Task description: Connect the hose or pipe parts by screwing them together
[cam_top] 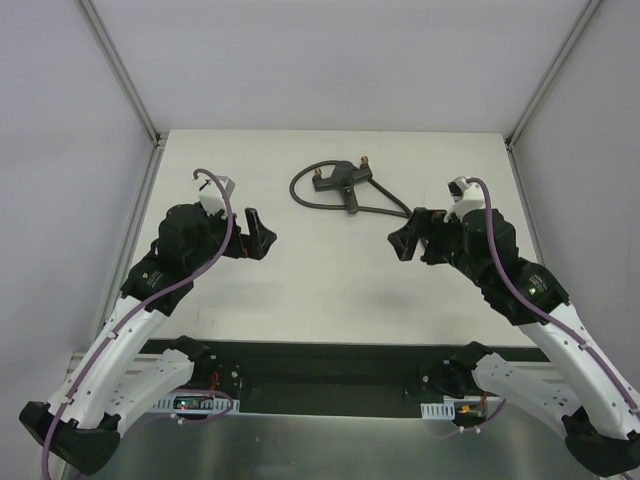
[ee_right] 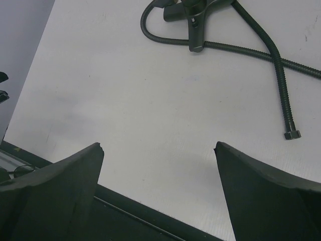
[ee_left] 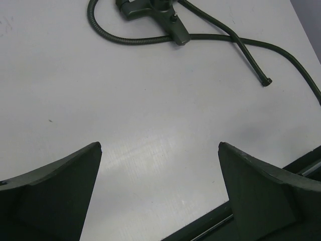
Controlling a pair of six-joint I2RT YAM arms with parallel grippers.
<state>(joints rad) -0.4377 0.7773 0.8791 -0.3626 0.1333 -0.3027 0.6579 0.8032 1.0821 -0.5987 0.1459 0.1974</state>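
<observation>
Left pincer [cam_top: 260, 232] and right pincer [cam_top: 405, 238] gape wide, empty; hose [ee_right: 280, 80] and fitting [cam_top: 340, 183] lie upper centre on the bench [cam_top: 320, 290].

- Cropped by the top edge in both wrist views: fitting [ee_left: 155, 7].
- Running off the right edge there: hose [ee_left: 135, 40].
- Too small from above to tell thread or connector detail.
- Cut by the bottom edge: left fingers [ee_left: 55, 196], right fingers [ee_right: 261, 196].
</observation>
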